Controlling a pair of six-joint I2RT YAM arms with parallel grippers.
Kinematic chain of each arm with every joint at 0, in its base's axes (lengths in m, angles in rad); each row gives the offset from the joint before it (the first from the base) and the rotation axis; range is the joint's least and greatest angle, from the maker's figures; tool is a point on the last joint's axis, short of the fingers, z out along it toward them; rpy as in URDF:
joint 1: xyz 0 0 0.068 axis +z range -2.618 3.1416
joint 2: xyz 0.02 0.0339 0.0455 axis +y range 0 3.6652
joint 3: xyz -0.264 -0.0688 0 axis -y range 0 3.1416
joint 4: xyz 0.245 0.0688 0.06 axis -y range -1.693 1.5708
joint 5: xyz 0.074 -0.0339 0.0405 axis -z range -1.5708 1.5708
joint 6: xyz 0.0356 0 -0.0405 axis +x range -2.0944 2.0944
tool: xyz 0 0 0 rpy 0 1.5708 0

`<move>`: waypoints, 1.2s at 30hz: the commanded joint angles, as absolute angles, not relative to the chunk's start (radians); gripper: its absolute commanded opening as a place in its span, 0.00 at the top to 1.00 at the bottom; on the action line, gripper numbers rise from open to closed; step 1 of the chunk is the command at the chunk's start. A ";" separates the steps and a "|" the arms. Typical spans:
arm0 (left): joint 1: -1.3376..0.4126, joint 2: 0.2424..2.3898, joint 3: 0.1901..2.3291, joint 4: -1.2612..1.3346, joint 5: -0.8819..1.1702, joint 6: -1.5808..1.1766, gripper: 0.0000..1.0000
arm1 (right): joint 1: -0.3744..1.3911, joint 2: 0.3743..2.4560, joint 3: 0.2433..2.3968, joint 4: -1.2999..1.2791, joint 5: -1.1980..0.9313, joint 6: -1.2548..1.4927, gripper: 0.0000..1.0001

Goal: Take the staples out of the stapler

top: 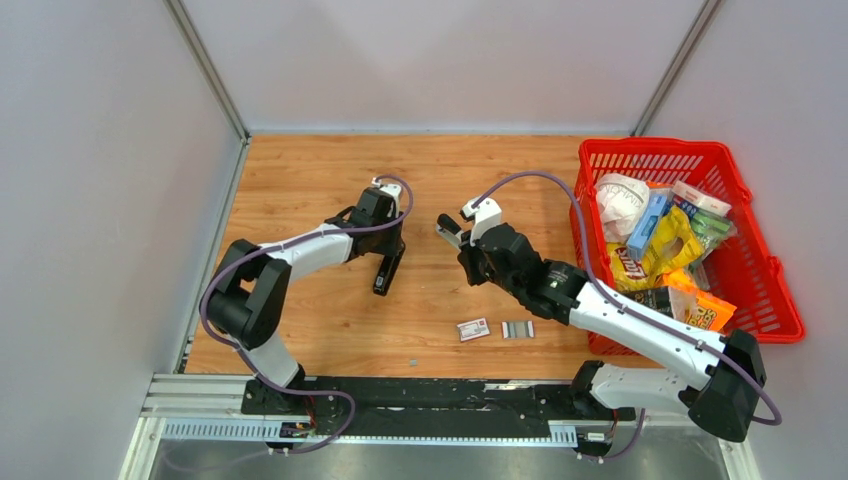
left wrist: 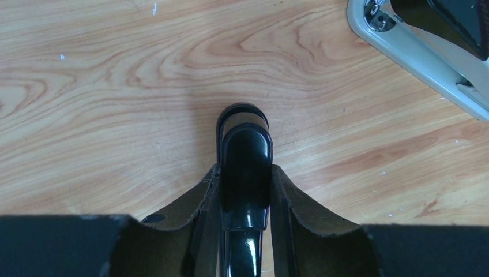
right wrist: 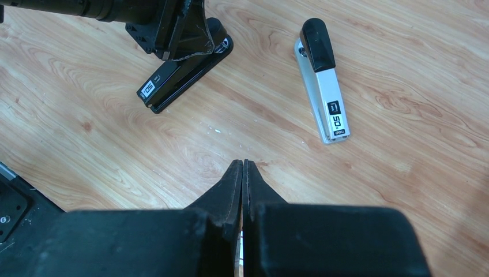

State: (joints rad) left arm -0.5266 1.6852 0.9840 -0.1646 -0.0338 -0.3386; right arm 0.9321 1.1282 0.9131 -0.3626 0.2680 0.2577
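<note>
Clamped narrow, my left hand holds the rounded end of a glossy black plastic stapler, one finger pressed against each side of it. That stapler lies on the light wooden surface left of the middle, with its labelled end pointing toward the near edge. My right hand hangs over the middle of the surface, fingers pressed together with nothing between them. Near it lies a silver-grey metal stapler with a black cap, apart from both hands. The short ribbed strip of silvery-grey metal staples lies flat close to the near edge, right of the middle, just beside a small red-and-white cardboard box. A red plastic basket full of packets sits at the right edge.
</note>
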 commanded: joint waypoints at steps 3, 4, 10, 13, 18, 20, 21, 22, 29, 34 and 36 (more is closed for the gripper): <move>-0.529 1.635 0.979 -0.279 -0.032 -0.339 1.00 | 0.928 1.127 0.928 -0.347 0.265 0.265 1.00; -0.529 1.634 0.997 -0.291 -0.040 -0.325 1.00 | 0.928 1.127 0.930 -0.348 0.265 0.265 1.00; -0.525 1.684 1.120 -0.348 -0.104 -0.268 1.00 | 0.928 1.121 0.934 -0.354 0.270 0.267 1.00; -0.508 1.727 1.179 -0.350 -0.112 -0.253 1.00 | 0.927 1.108 0.931 -0.362 0.273 0.268 1.00; -0.469 1.785 1.242 -0.344 -0.104 -0.252 1.00 | 0.927 1.086 0.931 -0.374 0.284 0.262 1.00; -0.454 1.804 1.272 -0.348 -0.101 -0.252 1.00 | 0.927 1.081 0.928 -0.380 0.288 0.261 1.00; -0.446 1.809 1.287 -0.350 -0.098 -0.250 1.00 | 0.928 1.078 0.928 -0.380 0.290 0.261 1.00; -0.443 1.818 1.295 -0.350 -0.100 -0.247 1.00 | 0.928 1.075 0.927 -0.380 0.291 0.261 1.00; -0.416 1.853 1.347 -0.365 -0.086 -0.259 0.99 | 0.927 1.075 0.927 -0.382 0.288 0.271 0.99; -0.413 1.839 1.327 -0.362 -0.097 -0.265 0.67 | 0.927 1.075 0.923 -0.385 0.290 0.276 0.89; -0.413 1.829 1.319 -0.362 -0.106 -0.262 0.60 | 0.927 1.077 0.925 -0.383 0.287 0.278 0.86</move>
